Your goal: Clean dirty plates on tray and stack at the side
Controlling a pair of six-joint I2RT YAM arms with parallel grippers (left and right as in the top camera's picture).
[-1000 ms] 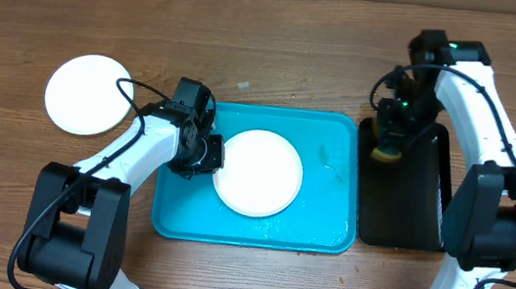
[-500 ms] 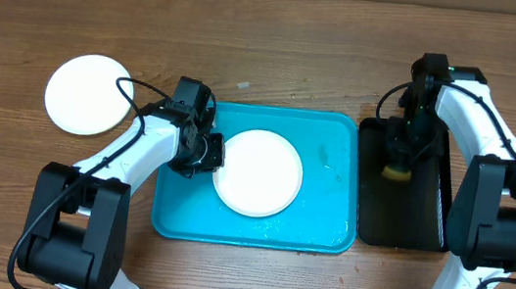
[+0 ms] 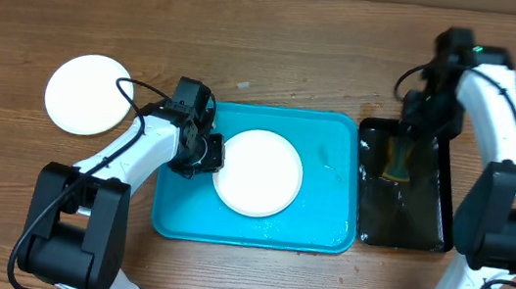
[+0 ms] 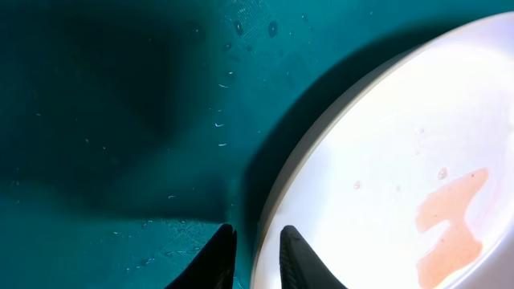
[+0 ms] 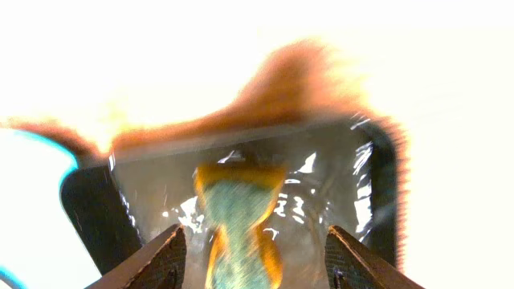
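Observation:
A white plate (image 3: 258,172) lies on the turquoise tray (image 3: 322,226). In the left wrist view an orange-pink smear (image 4: 450,225) shows on this plate (image 4: 385,160). My left gripper (image 3: 209,153) is at its left rim. The fingers (image 4: 293,257) straddle that rim with a narrow gap, one over the plate and one over the tray (image 4: 96,120). My left gripper (image 4: 255,234) is slightly open. A second white plate (image 3: 89,94) rests on the table at the left. My right gripper (image 3: 408,131) hangs open above a yellow-green sponge (image 3: 399,162).
The sponge (image 5: 237,209) lies in a wet black tray (image 3: 421,224) right of the turquoise tray, under my right gripper (image 5: 253,234), whose fingers stand wide on either side of it. Bare wooden table surrounds both trays.
My right gripper has opened, left the sponge in the black tray, and pulled back toward the far right. My left gripper's fingers have parted slightly at the plate's rim.

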